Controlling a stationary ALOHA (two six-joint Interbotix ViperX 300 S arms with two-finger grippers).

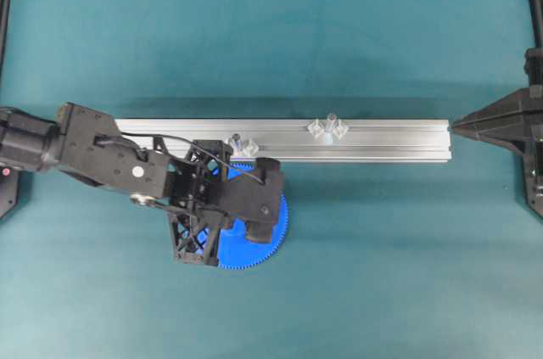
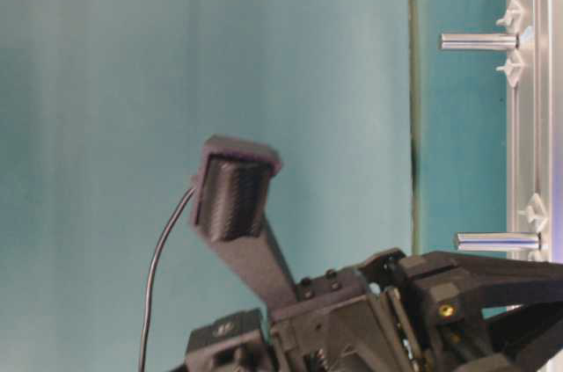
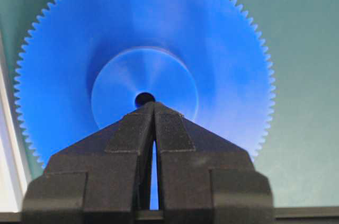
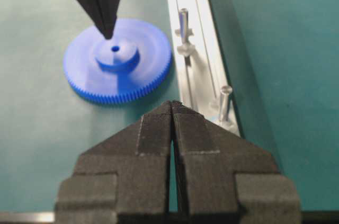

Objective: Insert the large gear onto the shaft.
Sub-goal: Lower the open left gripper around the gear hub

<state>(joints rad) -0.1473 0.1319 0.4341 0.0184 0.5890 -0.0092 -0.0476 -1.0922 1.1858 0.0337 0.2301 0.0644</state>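
While the big flat bright-blue plastic gear (image 4: pixel 117 62) lay flat on the teal table (image 1: pixel 382 274), just beside the long silvery aluminium rail (image 1: pixel 382 140), the black left gripper (image 3: pixel 153 108) hung over its raised round hub with its jaws pressed fully together and nothing between them. Its tips stood at the hub's near edge, right by the small dark centre hole; whether they touched the plastic could not be told. The black right gripper (image 4: pixel 174 108) was likewise shut and empty, parked well apart at the far end of the rail.

Two small upright silvery pins rose from the rail, each flanked by clear diamond-shaped feet. The pale-topped shaft (image 1: pixel 329 124) stood toward the middle of the rail, well clear of the gear; the shorter pin (image 1: pixel 240 143) stood next to the gear's rim and the left wrist.

By my reading, the task was at the pick-up stage: the gear had not yet been lifted and the shaft was bare. The next move would call for the left claw to open and seize the gear, probably by the hub or rim, then carry it level over the shaft so the hole lined up before lowering. A tilted gear would likely jam on the pin.
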